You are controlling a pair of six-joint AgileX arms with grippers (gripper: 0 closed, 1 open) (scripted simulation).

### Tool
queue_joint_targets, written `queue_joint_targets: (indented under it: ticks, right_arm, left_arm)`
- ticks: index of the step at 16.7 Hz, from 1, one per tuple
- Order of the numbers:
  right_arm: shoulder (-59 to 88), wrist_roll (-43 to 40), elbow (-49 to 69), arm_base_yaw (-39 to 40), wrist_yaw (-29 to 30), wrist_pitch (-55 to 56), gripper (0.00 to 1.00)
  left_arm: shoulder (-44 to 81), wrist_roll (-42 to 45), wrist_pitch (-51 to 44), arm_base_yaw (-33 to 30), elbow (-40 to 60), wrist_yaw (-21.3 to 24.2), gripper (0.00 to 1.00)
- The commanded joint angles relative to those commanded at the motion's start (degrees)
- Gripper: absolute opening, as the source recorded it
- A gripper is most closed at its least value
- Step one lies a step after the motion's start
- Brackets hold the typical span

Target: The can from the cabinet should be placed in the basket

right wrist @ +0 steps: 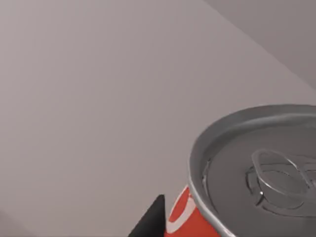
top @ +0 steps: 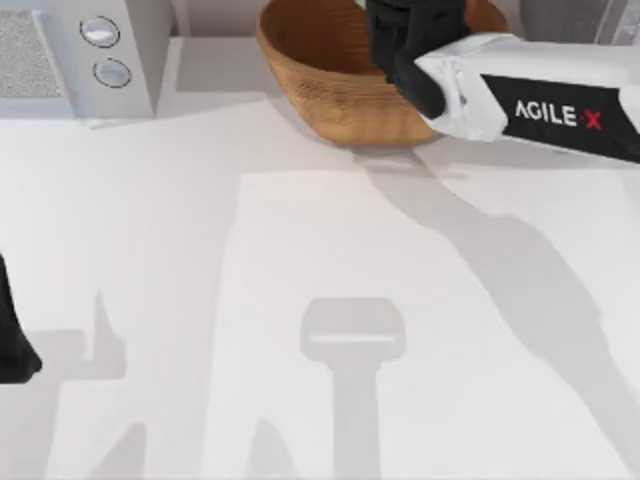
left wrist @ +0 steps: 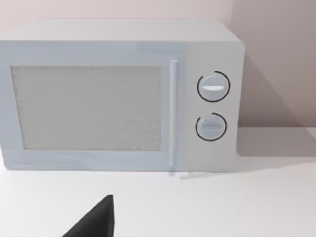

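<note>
White table (top: 300, 250), "AGILE-X" on right arm (top: 560, 110)

— Where does the top view look from?
— Above the desk (top: 330, 250), facing down; the basket (top: 320, 85) lies at the far edge.
— And the wrist views?
— The left one faces the microwave (left wrist: 118, 94) level and near, which the top view shares at far left. The right one sits tight against the can (right wrist: 256, 173).

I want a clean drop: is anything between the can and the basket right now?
Nothing visible blocks it. The right tool is over the basket at the table's far edge, and the can sits close against that arm's wrist camera. The basket's visible inside looks bare.
</note>
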Motion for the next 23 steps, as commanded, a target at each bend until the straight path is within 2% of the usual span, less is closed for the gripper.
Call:
queue_joint_targets:
  ticks: [4, 5, 23]
  right_arm:
    - [0.0, 0.0, 0.0, 0.0, 0.0, 0.0, 0.98]
    - [0.0, 0.0, 0.0, 0.0, 0.0, 0.0, 1.0]
    - [0.0, 0.0, 0.0, 0.0, 0.0, 0.0, 1.0]
  left_arm:
    - [0.0, 0.0, 0.0, 0.0, 0.0, 0.0, 1.0]
    - [0.0, 0.0, 0.0, 0.0, 0.0, 0.0, 1.0]
    - [0.0, 0.0, 0.0, 0.0, 0.0, 0.0, 1.0]
